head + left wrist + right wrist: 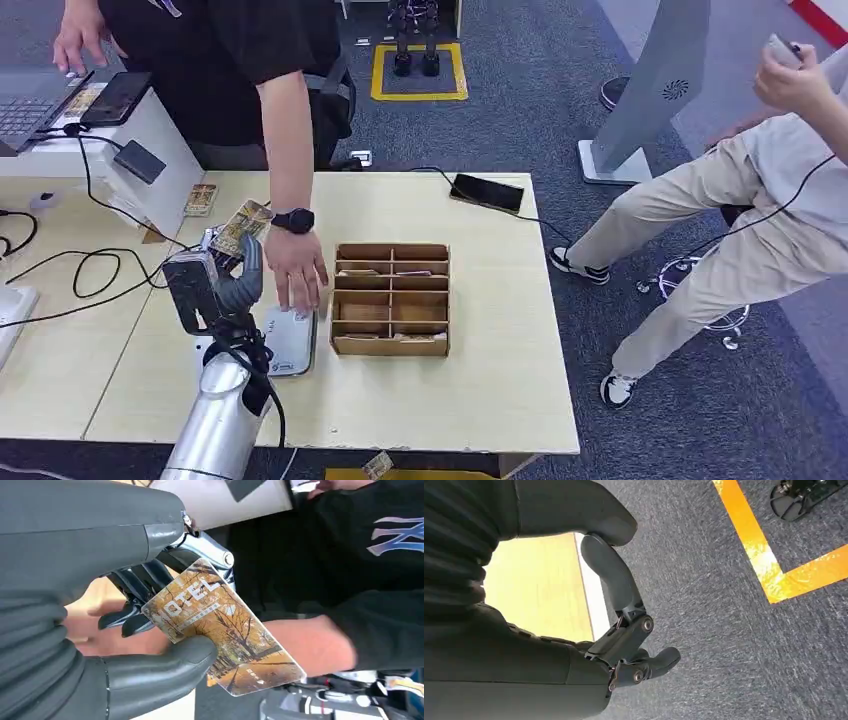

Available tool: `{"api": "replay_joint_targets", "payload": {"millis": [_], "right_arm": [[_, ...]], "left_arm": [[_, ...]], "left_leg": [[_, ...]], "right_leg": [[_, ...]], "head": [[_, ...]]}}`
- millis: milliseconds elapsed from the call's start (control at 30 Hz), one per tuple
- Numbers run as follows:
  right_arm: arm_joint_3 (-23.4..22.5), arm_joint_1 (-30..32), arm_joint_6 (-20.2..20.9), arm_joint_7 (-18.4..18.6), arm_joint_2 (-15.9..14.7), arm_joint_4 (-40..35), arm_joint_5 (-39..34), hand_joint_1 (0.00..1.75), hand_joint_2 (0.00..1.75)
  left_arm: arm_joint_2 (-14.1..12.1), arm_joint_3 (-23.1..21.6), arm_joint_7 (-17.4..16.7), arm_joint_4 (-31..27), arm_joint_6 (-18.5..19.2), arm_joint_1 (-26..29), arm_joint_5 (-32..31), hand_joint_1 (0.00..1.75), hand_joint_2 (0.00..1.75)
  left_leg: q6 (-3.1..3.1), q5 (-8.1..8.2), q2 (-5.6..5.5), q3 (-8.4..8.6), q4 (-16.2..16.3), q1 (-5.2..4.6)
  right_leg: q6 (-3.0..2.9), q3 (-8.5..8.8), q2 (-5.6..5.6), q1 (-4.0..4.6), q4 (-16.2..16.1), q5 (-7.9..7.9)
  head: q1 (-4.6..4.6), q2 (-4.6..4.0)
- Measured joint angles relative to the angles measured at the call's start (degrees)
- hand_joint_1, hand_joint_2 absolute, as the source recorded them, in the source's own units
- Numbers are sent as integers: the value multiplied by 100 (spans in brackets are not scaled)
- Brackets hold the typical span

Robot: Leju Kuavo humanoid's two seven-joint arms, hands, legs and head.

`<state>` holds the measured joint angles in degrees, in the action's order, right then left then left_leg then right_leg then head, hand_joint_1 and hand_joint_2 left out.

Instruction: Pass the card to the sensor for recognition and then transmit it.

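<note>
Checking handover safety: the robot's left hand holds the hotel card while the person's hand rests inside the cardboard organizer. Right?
Not quite. The left hand does hold the card, but the head view shows the person's hand beside the cardboard organizer, over the sensor.

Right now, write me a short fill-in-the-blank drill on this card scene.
1. The left robot hand holds a ____.
2. The person's hand rests on the white ____ beside the wooden organizer.
3. The person's wrist wears a black ____.
4. The right robot hand holds ____.

Missing words: card; sensor; watch; nothing
</note>
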<state>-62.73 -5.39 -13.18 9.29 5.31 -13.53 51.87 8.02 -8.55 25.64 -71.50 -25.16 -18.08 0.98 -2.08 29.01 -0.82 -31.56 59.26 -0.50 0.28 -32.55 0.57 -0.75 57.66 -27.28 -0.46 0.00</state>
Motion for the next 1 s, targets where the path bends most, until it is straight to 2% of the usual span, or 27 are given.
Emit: {"api": "replay_joint_targets", "payload": {"millis": [333,633,667,700,1000], "right_arm": [[13,-6,0,77,13,28,92,0,175],[79,-10,-9,74,42,48,153,0,175],[83,-10,-9,85,42,50,155,0,175],[85,-10,-9,87,44,52,157,0,175],[87,-11,-26,94,44,52,205,0,175]], "left_arm": [[-59,-227,-304,-11,96,-650,288,175,175],[-92,-312,-337,92,136,-781,420,173,175],[-96,-317,-337,112,136,-785,424,131,175],[-103,-323,-337,136,135,-791,424,0,175],[-127,-487,-269,343,-153,-846,151,0,175]], "left_leg": [[0,-1,2,-1,1,0],[0,0,3,-3,0,0],[0,0,3,-3,0,0],[0,0,3,-3,1,0],[0,0,4,-3,1,-1]], "right_leg": [[0,0,3,0,0,1],[0,-3,6,0,0,0],[0,-3,6,0,0,0],[0,-3,7,0,0,0],[0,-4,7,-1,0,1]], "head": [[0,0],[0,0],[0,0],[0,0],[0,0]]}}
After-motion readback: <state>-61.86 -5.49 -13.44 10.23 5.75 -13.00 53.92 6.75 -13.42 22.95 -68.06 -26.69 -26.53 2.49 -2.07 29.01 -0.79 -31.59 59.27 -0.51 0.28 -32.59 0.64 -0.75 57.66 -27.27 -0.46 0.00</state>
